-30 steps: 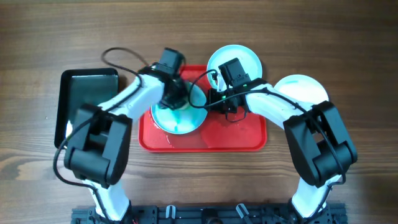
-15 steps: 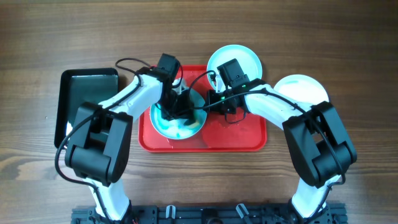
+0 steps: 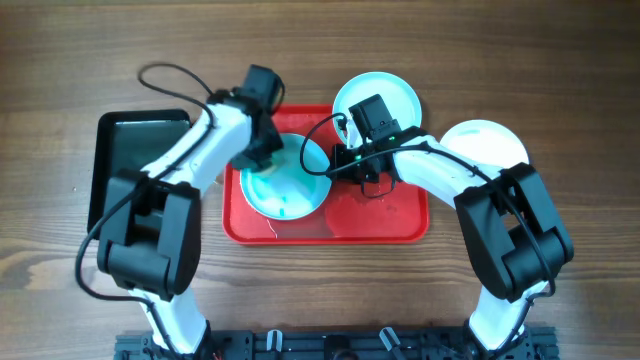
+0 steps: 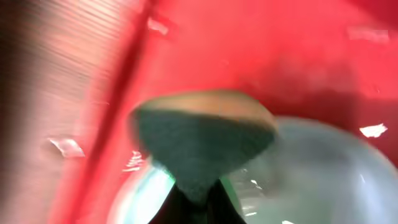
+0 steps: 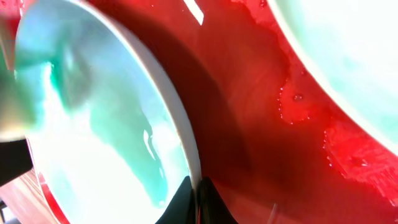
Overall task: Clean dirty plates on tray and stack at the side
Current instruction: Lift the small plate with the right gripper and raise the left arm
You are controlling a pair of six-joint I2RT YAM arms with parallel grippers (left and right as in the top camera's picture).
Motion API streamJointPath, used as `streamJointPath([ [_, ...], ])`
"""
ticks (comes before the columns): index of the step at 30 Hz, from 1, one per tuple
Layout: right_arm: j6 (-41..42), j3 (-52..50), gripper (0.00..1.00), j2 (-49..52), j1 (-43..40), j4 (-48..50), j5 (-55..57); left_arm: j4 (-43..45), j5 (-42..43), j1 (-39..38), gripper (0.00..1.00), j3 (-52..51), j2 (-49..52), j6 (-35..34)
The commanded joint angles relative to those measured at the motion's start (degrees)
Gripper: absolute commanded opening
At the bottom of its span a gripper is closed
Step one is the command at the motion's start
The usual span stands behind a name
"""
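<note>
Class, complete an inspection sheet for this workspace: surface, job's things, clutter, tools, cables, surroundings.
Surface: wooden table.
Job's things: red tray, wet; smeared plate on it; second plate over its far rim; white plate beside it on the table.
Clutter: black tray, left side.
Tools: left tool shut on sponge; right tool shut on smeared plate's rim.
Cables: black cable looping above left arm.
Surroundings: nothing seen.

Red tray (image 3: 400, 225), pale-blue plate (image 3: 290, 195) w/ teal-green smear, dk-green sponge (image 4: 199, 140), black tray (image 3: 125, 150), brown wood-grain table (image 3: 520, 50).
</note>
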Motion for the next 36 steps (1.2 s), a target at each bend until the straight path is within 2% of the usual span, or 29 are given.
streamJointPath([
  [1,0.07,-0.11,0.04,0.66,-0.11,-0.09,0.42,-5.53,-6.25,2.71,0.04,9.97,-5.27,1.03],
  [6,0.09,-0.11,0.16,0.66,2.14,0.74,3.41,-5.68,-2.91,5.27,0.04,11.34,-5.57,2.45],
  [8,0.22,-0.11,0.15,0.66,2.62,1.03,3.78,-5.66,-1.75,5.40,0.04,11.34,-5.51,2.51],
  [10,0.61,-0.11,0.06,0.66,2.64,0.98,3.76,-5.70,-1.60,5.31,0.04,11.32,-5.42,2.51],
  [11,0.66,-0.11,0.04,0.66,2.64,0.96,3.39,-5.70,-1.29,5.33,0.04,11.26,-5.42,2.51],
  [13,0.00,0.87,0.04,0.42,1.88,0.13,-1.95,-5.81,-0.35,5.33,0.04,11.10,-5.42,2.51],
  [16,-2.29,2.97,0.04,-2.54,1.05,-3.65,-1.99,-5.99,-0.20,5.33,0.04,11.10,-5.42,2.49],
  [25,-3.87,3.34,0.04,-25.90,1.70,-17.53,33.59,-5.92,-0.20,5.33,0.04,11.10,-5.42,2.47],
  [31,-6.38,3.37,0.04,-28.15,5.84,-20.61,45.31,-5.95,-0.20,5.33,0.04,11.10,-5.42,2.45],
  [36,-9.40,3.39,0.04,-28.15,12.92,-20.37,56.92,-5.95,-0.20,5.33,0.04,11.08,-5.42,2.45],
])
